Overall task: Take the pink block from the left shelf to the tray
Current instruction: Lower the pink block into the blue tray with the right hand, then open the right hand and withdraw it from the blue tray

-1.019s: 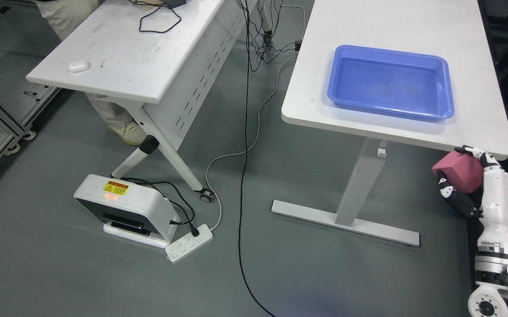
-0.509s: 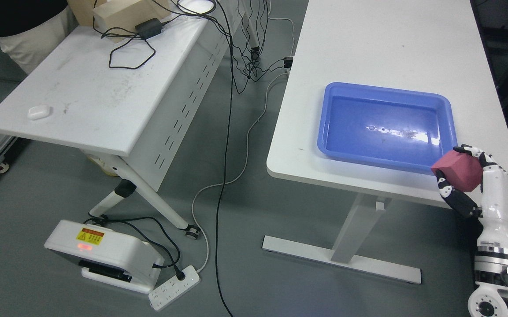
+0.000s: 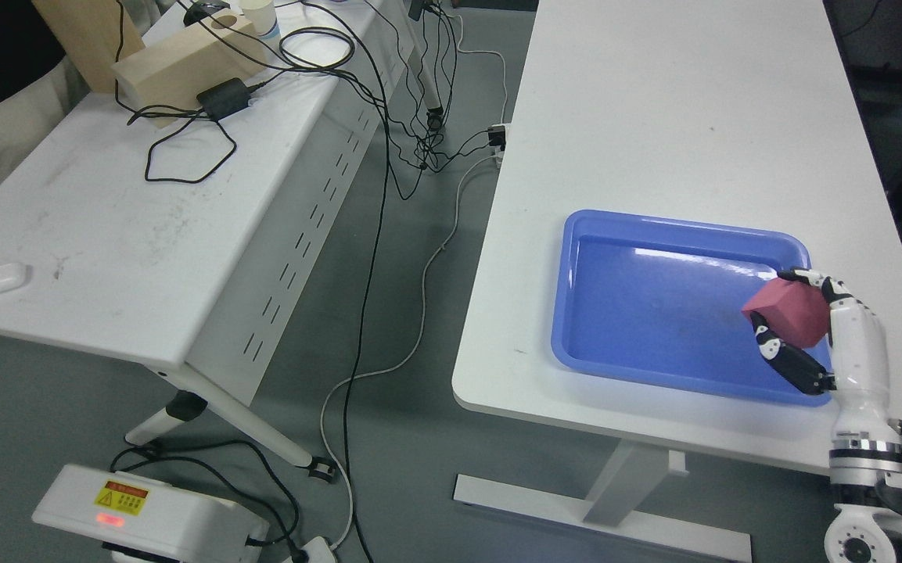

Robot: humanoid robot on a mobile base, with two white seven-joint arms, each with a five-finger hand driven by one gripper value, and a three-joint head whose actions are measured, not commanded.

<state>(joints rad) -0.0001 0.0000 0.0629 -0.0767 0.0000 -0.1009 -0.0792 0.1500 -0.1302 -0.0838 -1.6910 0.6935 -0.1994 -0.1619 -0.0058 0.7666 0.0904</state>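
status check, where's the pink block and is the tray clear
Right robot hand shut on pink block, left not in view. Block held over right end of tray, not released. Nothing seen in tray.

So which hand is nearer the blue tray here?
Right. The right hand shows over the blue tray at its right end, gripping the pink block. The left hand is out of view, so nothing places it near the tray.

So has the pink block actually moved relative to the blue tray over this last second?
Yes. The pink block, held in the right hand, now sits over the blue tray's right end; earlier it was below the table edge.
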